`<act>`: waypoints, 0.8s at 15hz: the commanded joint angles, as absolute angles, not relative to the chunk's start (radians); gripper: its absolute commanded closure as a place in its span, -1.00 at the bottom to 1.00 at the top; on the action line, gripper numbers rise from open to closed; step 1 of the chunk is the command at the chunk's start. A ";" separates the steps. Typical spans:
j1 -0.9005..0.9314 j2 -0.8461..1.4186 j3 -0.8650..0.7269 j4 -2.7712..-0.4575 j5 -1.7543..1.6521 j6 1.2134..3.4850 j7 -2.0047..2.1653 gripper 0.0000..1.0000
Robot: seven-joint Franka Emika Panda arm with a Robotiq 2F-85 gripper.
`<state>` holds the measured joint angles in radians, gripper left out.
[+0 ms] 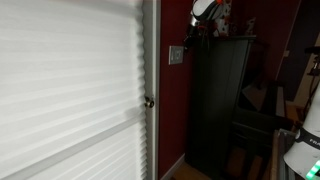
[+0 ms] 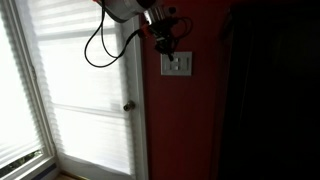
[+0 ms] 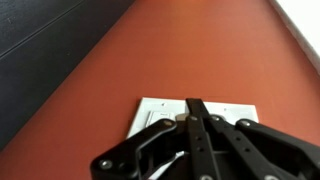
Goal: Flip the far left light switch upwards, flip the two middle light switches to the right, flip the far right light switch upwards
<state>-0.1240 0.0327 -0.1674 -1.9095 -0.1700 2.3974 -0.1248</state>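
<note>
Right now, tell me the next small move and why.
Probably lower the gripper a little toward the left end of the plate. Its shut jaws sit just above the plate, and the far left switch, too small to read here, must be pushed up from below.

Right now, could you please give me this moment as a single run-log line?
gripper: shut, empty | position: close to switch plate on red wall | contact: cannot tell | toggle settings: too small to tell
</note>
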 commanded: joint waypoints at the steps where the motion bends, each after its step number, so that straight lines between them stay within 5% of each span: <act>1: -0.134 0.045 -0.161 -1.900 -0.190 2.438 -0.093 1.00; 12: -0.130 0.127 -0.160 -1.897 -0.190 2.653 -0.065 1.00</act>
<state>-0.1272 0.1030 -0.1623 -1.9086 -0.1700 2.6025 -0.1032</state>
